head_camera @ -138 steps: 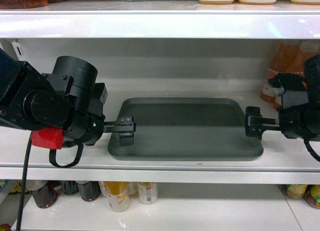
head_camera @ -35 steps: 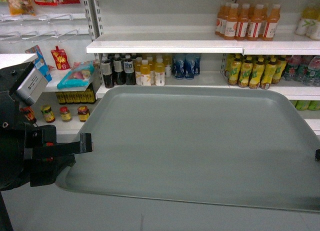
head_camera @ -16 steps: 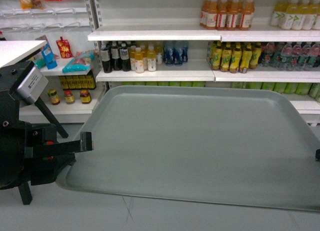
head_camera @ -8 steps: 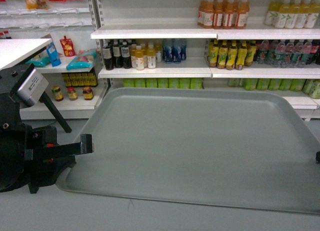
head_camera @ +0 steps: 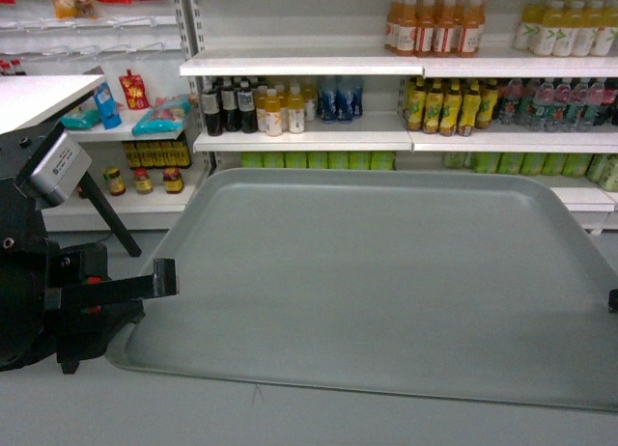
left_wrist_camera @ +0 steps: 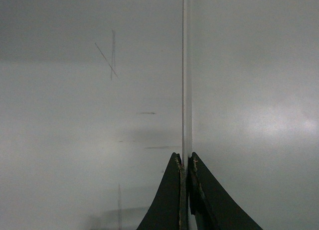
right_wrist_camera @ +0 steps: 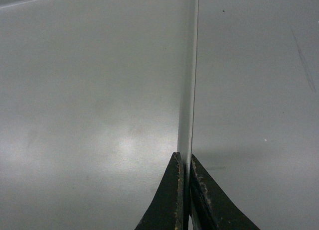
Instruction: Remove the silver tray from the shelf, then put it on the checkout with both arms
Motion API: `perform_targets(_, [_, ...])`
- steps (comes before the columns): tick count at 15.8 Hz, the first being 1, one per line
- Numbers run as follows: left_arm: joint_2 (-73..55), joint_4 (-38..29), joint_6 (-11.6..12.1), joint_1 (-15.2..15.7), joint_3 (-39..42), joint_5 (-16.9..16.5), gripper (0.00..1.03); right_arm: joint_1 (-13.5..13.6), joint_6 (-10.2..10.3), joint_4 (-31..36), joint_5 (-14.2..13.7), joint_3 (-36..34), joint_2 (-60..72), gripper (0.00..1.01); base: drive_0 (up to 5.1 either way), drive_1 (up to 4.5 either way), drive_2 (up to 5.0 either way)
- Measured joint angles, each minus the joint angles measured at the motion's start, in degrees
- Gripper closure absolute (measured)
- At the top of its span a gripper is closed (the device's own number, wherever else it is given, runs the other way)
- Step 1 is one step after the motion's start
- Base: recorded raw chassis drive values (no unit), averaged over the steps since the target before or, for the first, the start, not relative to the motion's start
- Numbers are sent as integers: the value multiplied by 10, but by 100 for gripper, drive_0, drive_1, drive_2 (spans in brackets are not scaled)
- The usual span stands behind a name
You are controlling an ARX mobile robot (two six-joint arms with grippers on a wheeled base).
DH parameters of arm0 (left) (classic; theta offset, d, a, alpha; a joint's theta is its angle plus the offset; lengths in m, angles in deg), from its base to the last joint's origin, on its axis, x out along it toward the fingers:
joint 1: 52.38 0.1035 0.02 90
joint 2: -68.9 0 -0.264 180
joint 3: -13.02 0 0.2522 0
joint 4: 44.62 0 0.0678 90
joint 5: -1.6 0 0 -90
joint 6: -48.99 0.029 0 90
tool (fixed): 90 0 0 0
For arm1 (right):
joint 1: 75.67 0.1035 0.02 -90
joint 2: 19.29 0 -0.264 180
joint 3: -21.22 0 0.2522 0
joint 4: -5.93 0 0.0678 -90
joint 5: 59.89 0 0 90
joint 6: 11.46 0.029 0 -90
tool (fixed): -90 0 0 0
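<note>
The black left pincer (head_camera: 164, 277) is pinched tight on the left rim of the big flat grey-green tray (head_camera: 386, 282). The tray is held up in the air, in front of white store shelves (head_camera: 309, 65) full of bottles. The black right pincer (right_wrist_camera: 185, 182) squeezes the tray's right rim.

one large flat grey-green tray (head_camera: 386, 282) | two black robot grippers: left gripper (head_camera: 162, 277), right gripper (head_camera: 613, 298) at the frame edge | five orange-drink bottles (head_camera: 435, 26) top shelf | three small dark jars (head_camera: 145, 181) low left | bottles elsewhere too crowded to count
</note>
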Motion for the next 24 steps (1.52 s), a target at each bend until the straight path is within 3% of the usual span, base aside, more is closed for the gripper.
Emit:
perform_targets(3, [0, 1, 0, 0, 0, 0, 100, 0, 0, 0, 0, 0, 0, 98, 10, -371, 390])
perform_targets(24, [0, 0, 0, 0, 0, 0, 101, 0, 0, 0, 0, 0, 0, 98, -489, 251, 251])
